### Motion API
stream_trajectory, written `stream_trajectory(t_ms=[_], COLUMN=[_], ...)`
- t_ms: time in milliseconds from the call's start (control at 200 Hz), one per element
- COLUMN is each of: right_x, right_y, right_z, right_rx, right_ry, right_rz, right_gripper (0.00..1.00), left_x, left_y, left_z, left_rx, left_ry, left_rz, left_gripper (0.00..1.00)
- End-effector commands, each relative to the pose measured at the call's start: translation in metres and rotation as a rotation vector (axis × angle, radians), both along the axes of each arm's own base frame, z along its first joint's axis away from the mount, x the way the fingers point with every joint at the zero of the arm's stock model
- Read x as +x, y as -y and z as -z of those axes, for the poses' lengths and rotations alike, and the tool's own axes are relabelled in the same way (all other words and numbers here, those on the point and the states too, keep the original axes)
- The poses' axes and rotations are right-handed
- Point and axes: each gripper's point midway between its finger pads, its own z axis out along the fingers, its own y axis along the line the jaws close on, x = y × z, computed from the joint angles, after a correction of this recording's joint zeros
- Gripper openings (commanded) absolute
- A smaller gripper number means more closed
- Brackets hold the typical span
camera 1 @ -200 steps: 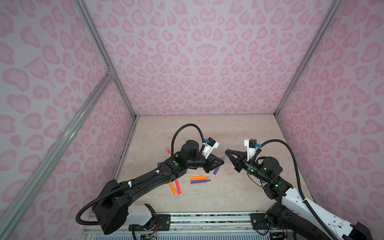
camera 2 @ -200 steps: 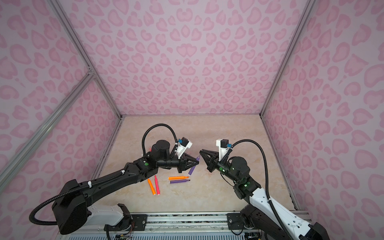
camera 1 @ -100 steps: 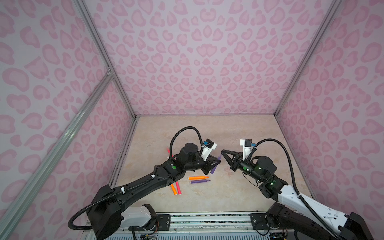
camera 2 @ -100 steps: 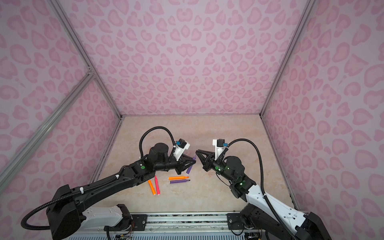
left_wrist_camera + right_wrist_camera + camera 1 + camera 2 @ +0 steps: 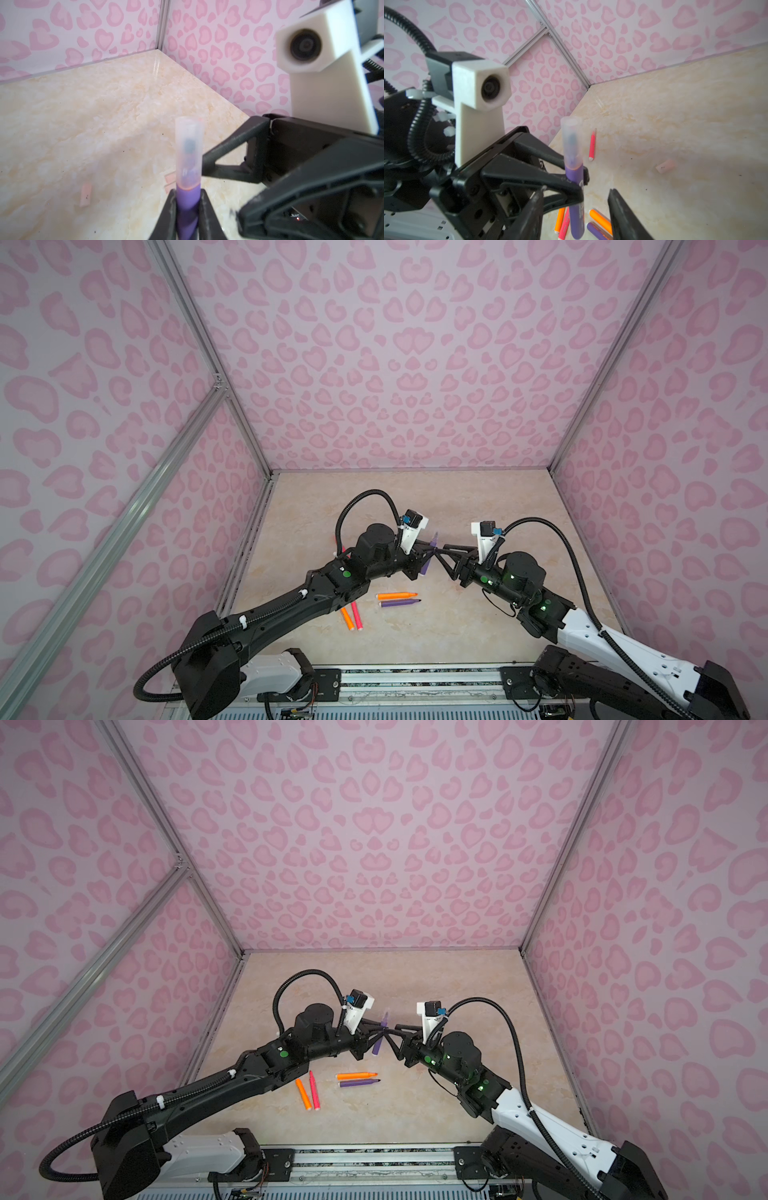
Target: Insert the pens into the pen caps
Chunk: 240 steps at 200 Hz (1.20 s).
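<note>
Purple barrel, clear plastic on top: the held pen (image 5: 188,197) stands clamped in the left gripper (image 5: 188,209). Both fingers squeeze the barrel, and the cap (image 5: 188,149) is seated over its tip, right above the grip. The dark nib shows through the plastic, and the cap's rim meets the purple just clear of the fingers. It's the same from the right wrist: cap (image 5: 572,141) up, barrel hanging down past the left gripper (image 5: 578,180).

The right gripper (image 5: 576,190) is released, jaws wide apart, one on each side of the held pen, touching neither pen nor cap. In both top views the two stand nose to nose above the table (image 5: 478,497), right gripper (image 5: 439,553) tip to tip with left gripper (image 5: 430,556).

Down on the table, below the left gripper, an orange pen (image 5: 397,595) and a purple pen (image 5: 400,603) lie side by side, pointed tips showing. Under the left forearm a second orange pen (image 5: 346,617) and a pink pen (image 5: 356,615) lie close together. A far pink pen (image 5: 592,145) lies beyond the left gripper, toward the wall. A pinkish patch (image 5: 85,195) lies flat on the table out ahead of the left gripper, well apart from the held pen.
</note>
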Motion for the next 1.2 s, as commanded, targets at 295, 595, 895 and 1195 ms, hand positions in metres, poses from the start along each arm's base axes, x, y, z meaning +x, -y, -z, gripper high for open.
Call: stream_trajectory(t_ms=[295,595,895,1195], right_x=[0.025,0.045,0.046,0.035], right_y=[0.02,-0.014,-0.022,-0.034], right_z=[-0.038,-0.02,-0.012,0.002], right_rx=[-0.086,-0.149,-0.159,-0.19], right_ry=[-0.041,-0.121,-0.141,-0.136], right_rz=[0.184,0.123,0.098,0.07], right_gripper=[0.65,0.55,0.22,0.0], left_x=[0.003,-0.002,0.006,0.014], left_y=[0.003,0.002,0.002,-0.007], left_z=[-0.011,-0.015,-0.007,-0.007], left_rx=[0.012,0.019,0.054,0.055], left_ry=[0.084,0.117,0.114,0.109], left_rz=[-0.032,-0.036,-0.072,-0.149], left_gripper=[0.04,0.04,0.04,0.04])
